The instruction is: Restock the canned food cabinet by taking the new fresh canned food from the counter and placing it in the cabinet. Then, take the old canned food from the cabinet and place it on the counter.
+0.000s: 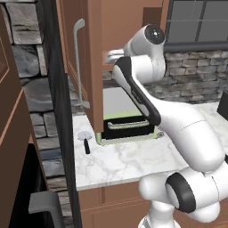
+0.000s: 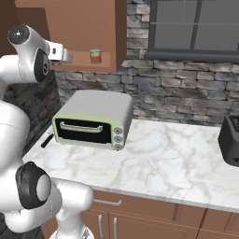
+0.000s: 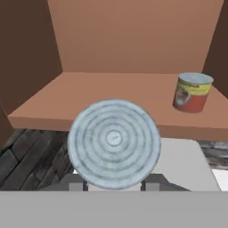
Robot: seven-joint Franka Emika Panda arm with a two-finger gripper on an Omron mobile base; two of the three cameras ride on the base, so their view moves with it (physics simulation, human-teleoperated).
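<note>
The new tin (image 3: 114, 143) sits right in front of the hand camera, silver top facing out and label hidden, just short of the cabinet (image 3: 133, 95) floor. It covers the tool's fingertips, which look clamped on it. The old tin (image 2: 95, 56) stands inside. The arm reaches high over the bench (image 2: 163, 158).

Camera positions: two base views, one hand view

Left base view looks forward-down from behind-left; right from behind-right; both share the counter (image 1: 129, 160) and toaster oven (image 2: 93, 120); hand view faces the cabinet (image 3: 133, 53) interior, close.
</note>
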